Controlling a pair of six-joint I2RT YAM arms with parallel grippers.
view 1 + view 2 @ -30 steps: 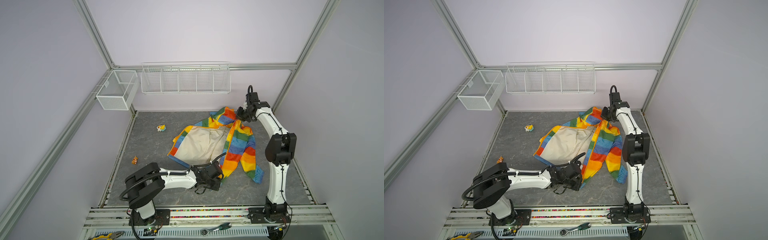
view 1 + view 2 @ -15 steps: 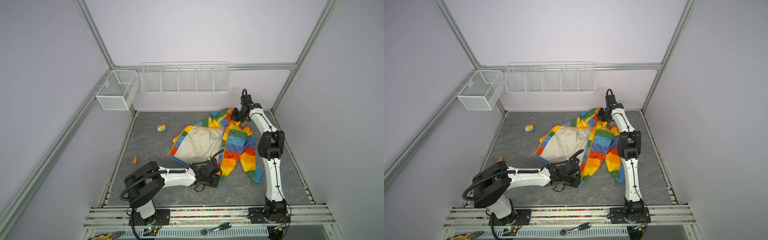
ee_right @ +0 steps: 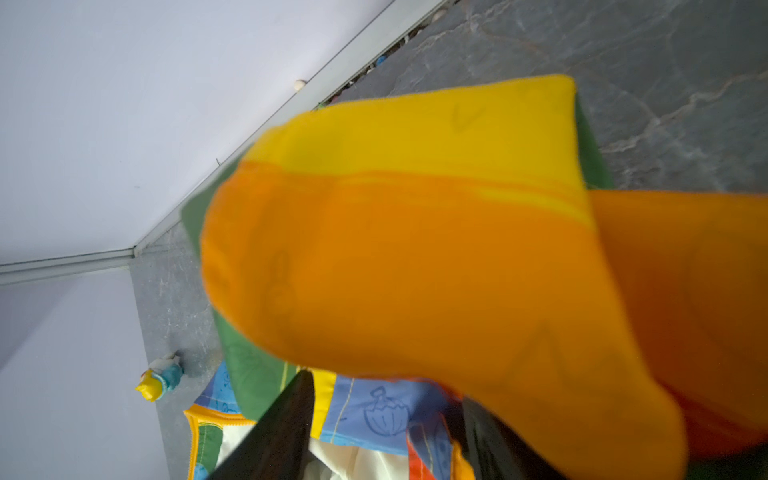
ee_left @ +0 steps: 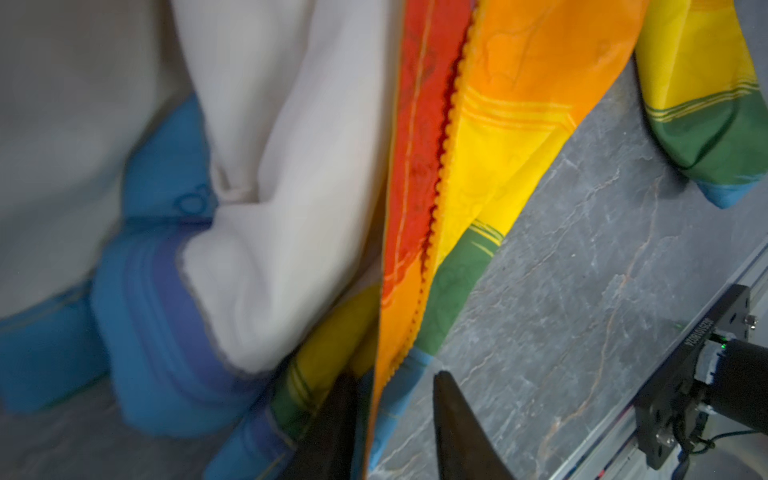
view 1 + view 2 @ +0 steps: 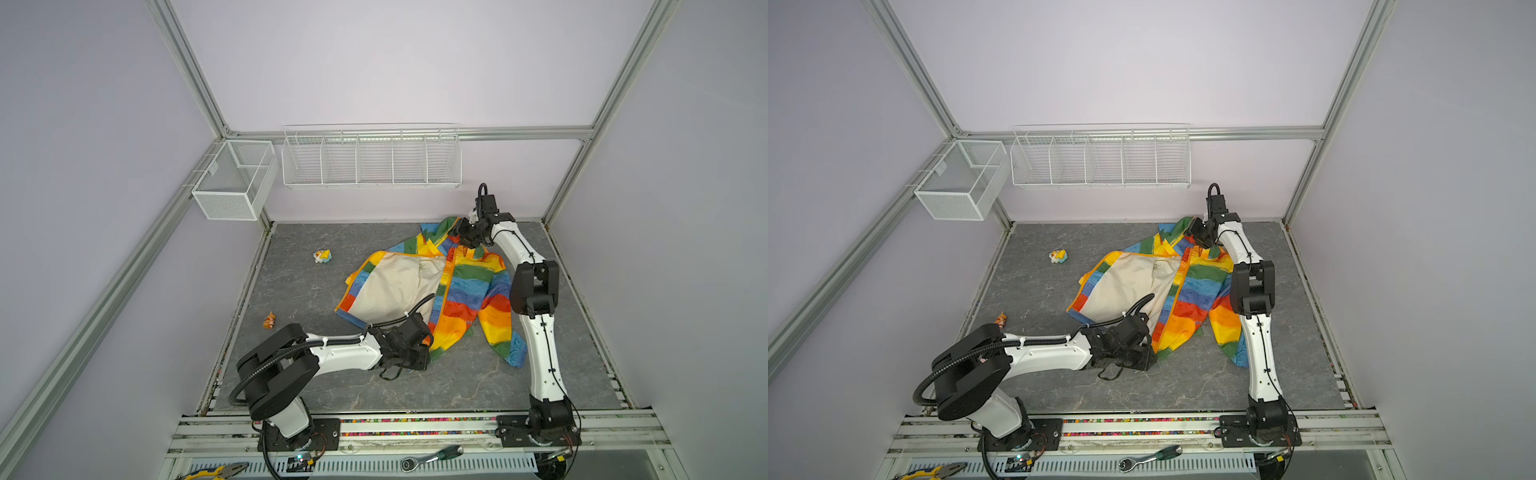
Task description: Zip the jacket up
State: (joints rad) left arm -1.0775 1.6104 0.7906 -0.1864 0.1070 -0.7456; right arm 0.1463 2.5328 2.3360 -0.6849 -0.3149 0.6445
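The left hand (image 4: 392, 376) and right hand (image 3: 386, 390) have opened on the jacket (image 5: 469, 286).

Left tool (image 4: 394, 375) and right tool (image 3: 386, 388) both stand parted.

Pale lilac walls (image 5: 374, 62) meet at aluminium frame rails (image 5: 519, 134) above a grey marbled bench (image 5: 291, 291). A white wire rack (image 5: 370, 158) hangs on the back wall, a mesh basket (image 5: 232, 183) at the left corner.
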